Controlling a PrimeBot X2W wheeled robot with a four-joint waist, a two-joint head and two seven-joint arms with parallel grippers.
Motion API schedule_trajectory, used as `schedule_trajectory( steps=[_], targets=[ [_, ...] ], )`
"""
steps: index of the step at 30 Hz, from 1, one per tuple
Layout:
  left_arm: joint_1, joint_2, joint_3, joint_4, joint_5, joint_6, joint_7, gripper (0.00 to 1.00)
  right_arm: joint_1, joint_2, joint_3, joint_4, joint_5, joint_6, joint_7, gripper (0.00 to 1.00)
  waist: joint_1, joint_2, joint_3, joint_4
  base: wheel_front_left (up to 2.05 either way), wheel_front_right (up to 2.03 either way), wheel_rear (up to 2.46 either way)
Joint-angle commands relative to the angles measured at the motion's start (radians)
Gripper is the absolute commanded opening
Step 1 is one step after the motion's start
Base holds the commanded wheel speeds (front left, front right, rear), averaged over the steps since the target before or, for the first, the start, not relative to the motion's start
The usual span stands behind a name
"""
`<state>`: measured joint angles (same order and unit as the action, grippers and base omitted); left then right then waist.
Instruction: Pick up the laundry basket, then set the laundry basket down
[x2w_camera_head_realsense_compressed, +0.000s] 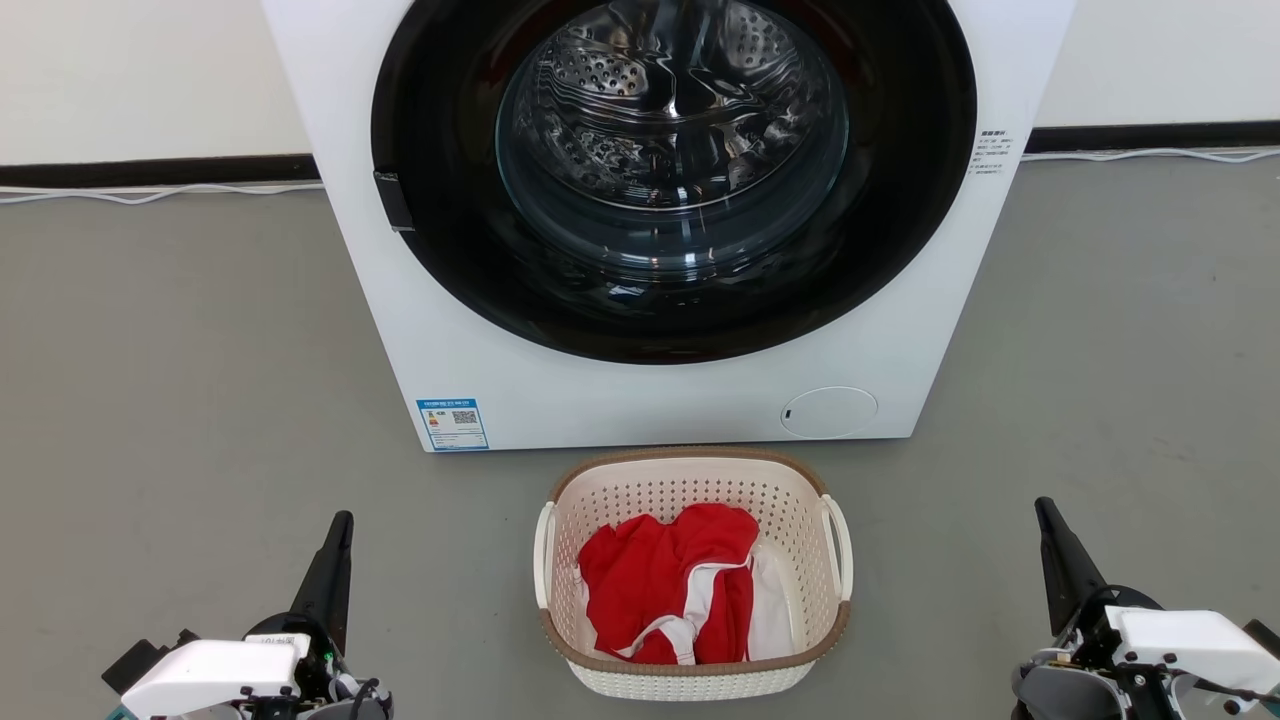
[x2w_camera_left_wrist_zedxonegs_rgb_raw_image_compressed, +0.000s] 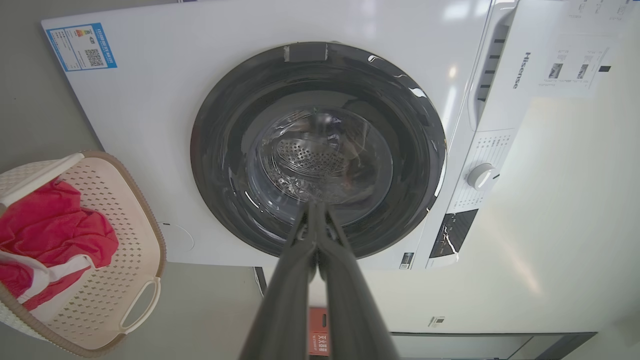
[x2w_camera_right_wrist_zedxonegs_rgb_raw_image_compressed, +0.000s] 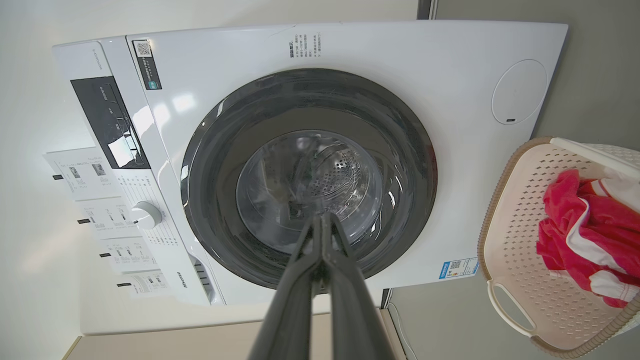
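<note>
- The laundry basket (x2w_camera_head_realsense_compressed: 690, 684) stands upright on the grey floor (x2w_camera_head_realsense_compressed: 200, 400), mouth facing up, centred in my head view just in front of the washing machine (x2w_camera_head_realsense_compressed: 600, 390).
- Its white loop handles sit on its left (x2w_camera_head_realsense_compressed: 543, 555) and right (x2w_camera_head_realsense_compressed: 838, 545) sides. It looks a little wider across than deep, so I read its long axis as running left to right, parallel to the machine's front.
- A red and white garment (x2w_camera_head_realsense_compressed: 660, 580) lies crumpled inside, below the brown rim.
- The back rim sits close against the foot of the machine; I cannot tell from the head view whether they touch.
- The left gripper (x2w_camera_head_realsense_compressed: 340, 528) is at my lower left, fingers pressed together and holding nothing, well apart from the left handle.
- The right gripper (x2w_camera_head_realsense_compressed: 1046, 512) mirrors it at the lower right, fingers together and empty, well apart from the right handle.
- In the left wrist view the closed left gripper (x2w_camera_left_wrist_zedxonegs_rgb_raw_image_compressed: 315, 206) points at the door glass, with the basket (x2w_camera_left_wrist_zedxonegs_rgb_raw_image_compressed: 145, 235) off to one side.
- In the right wrist view the right gripper (x2w_camera_right_wrist_zedxonegs_rgb_raw_image_compressed: 322, 217) does the same, with the basket (x2w_camera_right_wrist_zedxonegs_rgb_raw_image_compressed: 500, 210) at the opposite edge.
- Bare floor lies open on both sides of the basket and toward me; the machine walls off the far side.
</note>
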<state>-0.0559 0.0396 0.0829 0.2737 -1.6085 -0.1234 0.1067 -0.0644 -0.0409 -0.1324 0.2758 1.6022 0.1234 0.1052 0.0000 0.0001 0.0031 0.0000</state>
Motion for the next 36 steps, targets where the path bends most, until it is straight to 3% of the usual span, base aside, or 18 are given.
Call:
schedule_trajectory(
  steps=[1,36],
  targets=[
    [-0.052,0.011,0.03,-0.029,0.0,-0.007,0.006,0.0,-0.044,-0.009,0.019,-0.031,0.007,0.007,0.008,0.0,0.0,-0.0001,0.0,0.0,0.0,0.0,0.0],
    [-0.052,0.011,0.03,-0.029,0.0,-0.007,0.006,0.0,-0.044,-0.009,0.019,-0.031,0.007,0.007,0.008,0.0,0.0,-0.0001,0.0,0.0,0.0,0.0,0.0]
  ],
)
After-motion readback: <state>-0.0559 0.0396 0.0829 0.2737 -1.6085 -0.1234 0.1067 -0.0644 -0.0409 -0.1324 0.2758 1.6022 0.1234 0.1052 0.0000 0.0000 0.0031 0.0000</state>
